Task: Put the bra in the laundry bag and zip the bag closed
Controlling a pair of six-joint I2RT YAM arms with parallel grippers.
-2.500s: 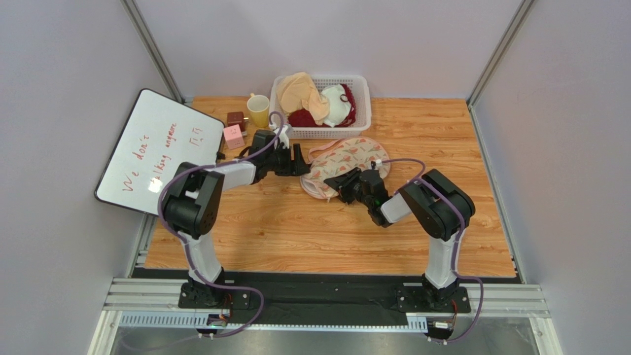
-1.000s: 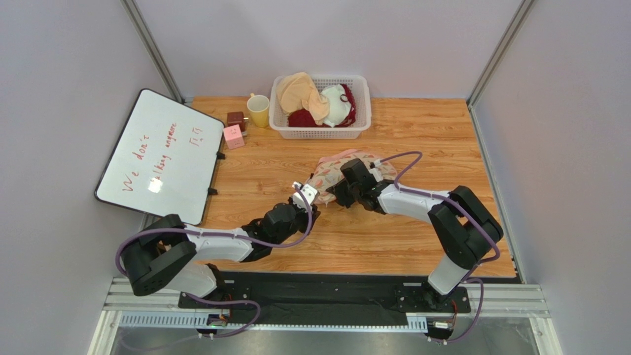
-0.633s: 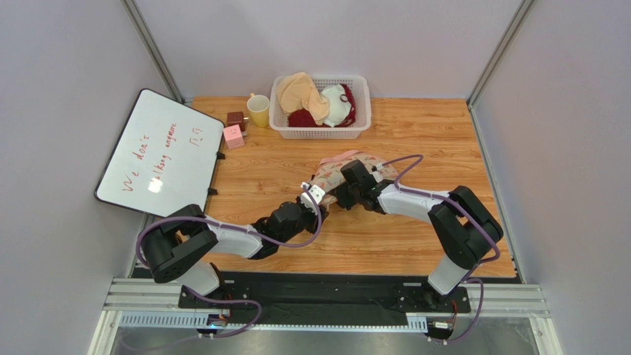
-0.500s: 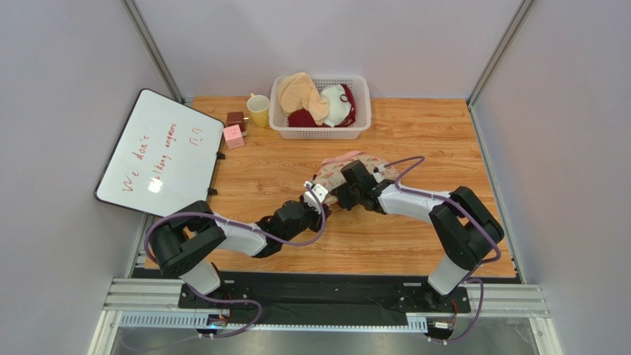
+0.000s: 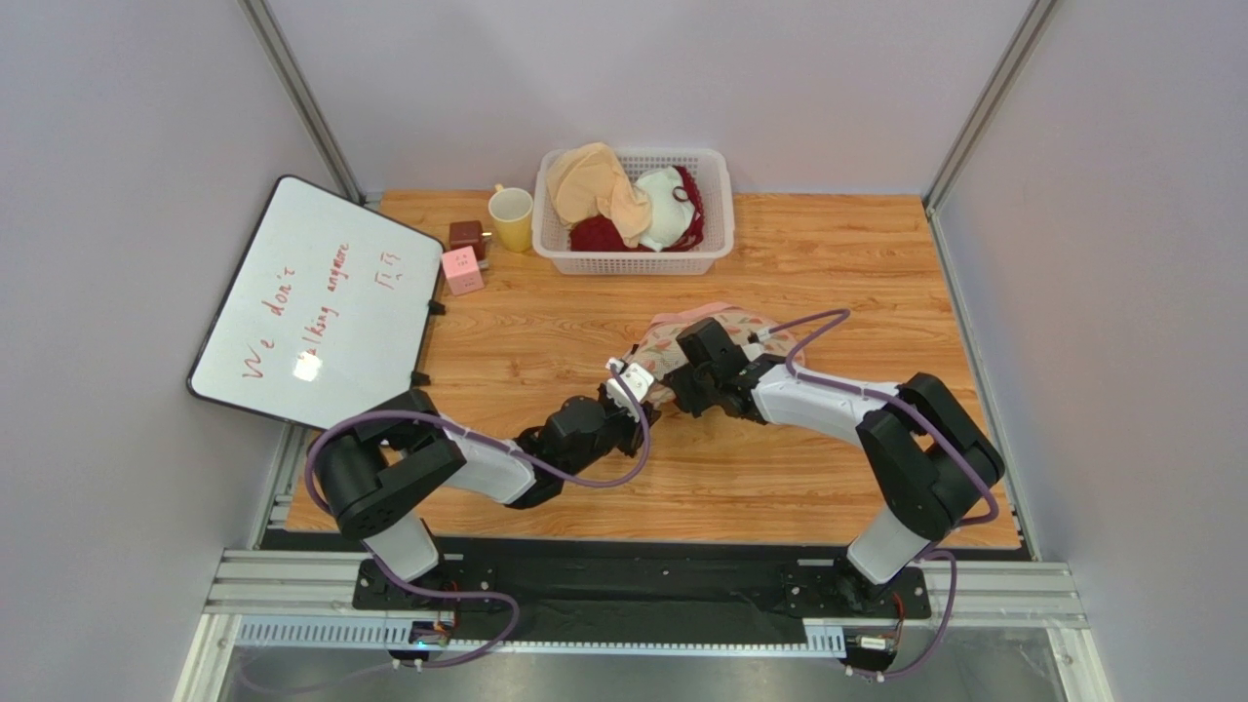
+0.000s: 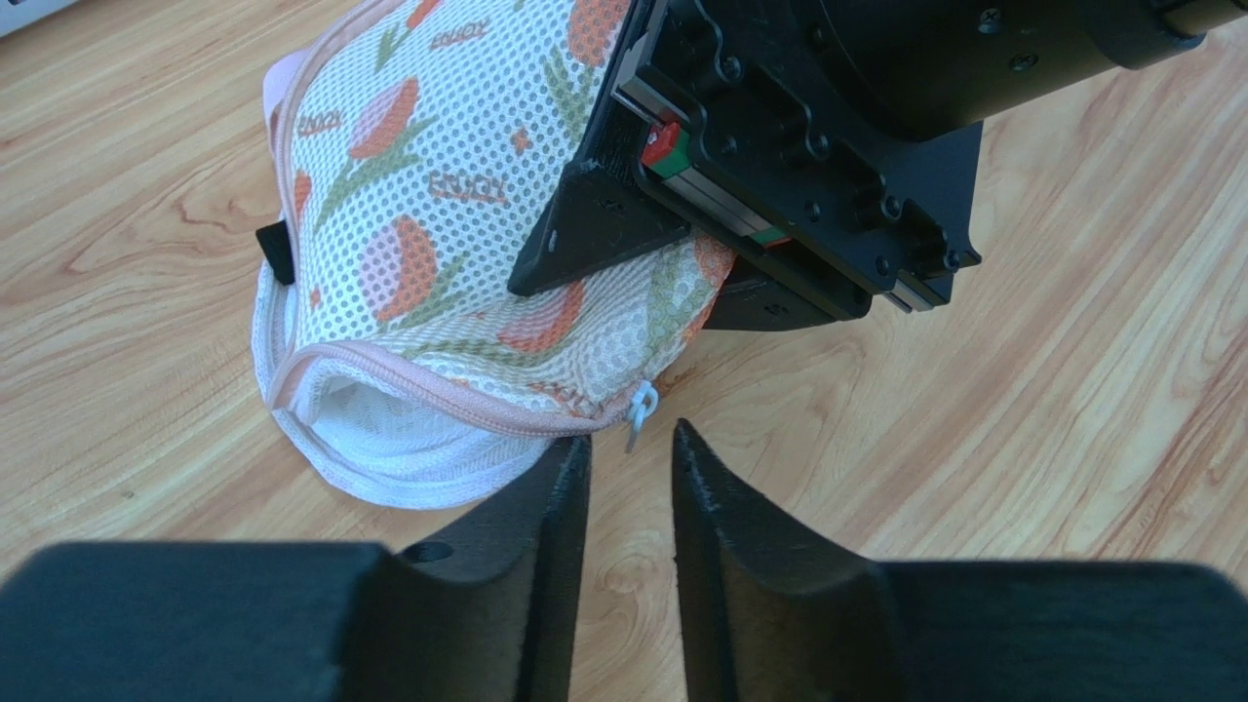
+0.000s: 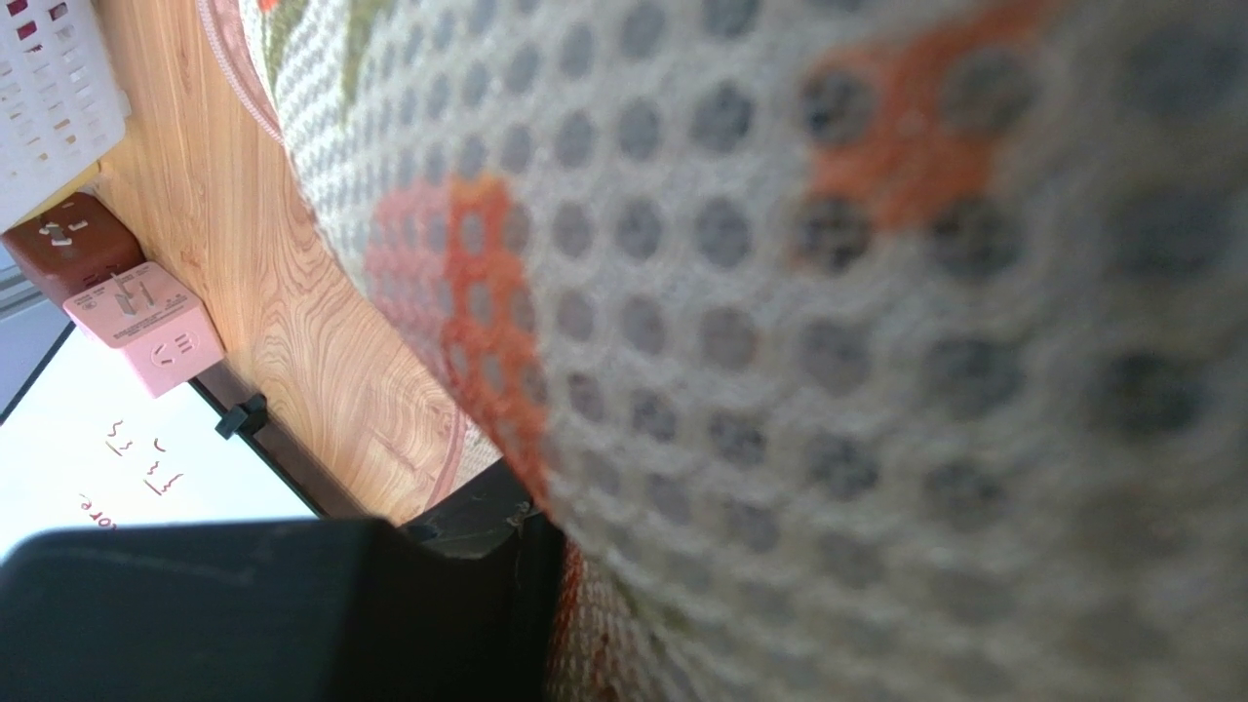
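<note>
The laundry bag (image 5: 700,331) lies bunched mid-table, cream mesh with pink-red prints and pink zipper edging. In the left wrist view the laundry bag (image 6: 440,220) gapes at its near end, white lining showing. Its white zipper pull (image 6: 639,417) hangs just beyond my left gripper (image 6: 630,442), which is open a narrow gap and empty. My left gripper (image 5: 645,402) sits at the bag's near end. My right gripper (image 5: 683,378) is shut on the bag's near edge. In the right wrist view mesh (image 7: 806,293) fills the frame beside one finger (image 7: 498,585). The grey bra is hidden; a small black piece (image 6: 273,249) pokes out.
A white slatted basket (image 5: 633,266) at the back holds a beige bra and a white and dark-red one. A yellow mug (image 5: 511,218), a brown cube (image 5: 468,237) and a pink cube (image 5: 462,269) stand back left. A whiteboard (image 5: 315,300) leans at the left edge.
My left arm swung from the bag's far-left side to the near side, then crept up to the zipper pull. My right gripper pushed the bag into a bunch and still holds it.
</note>
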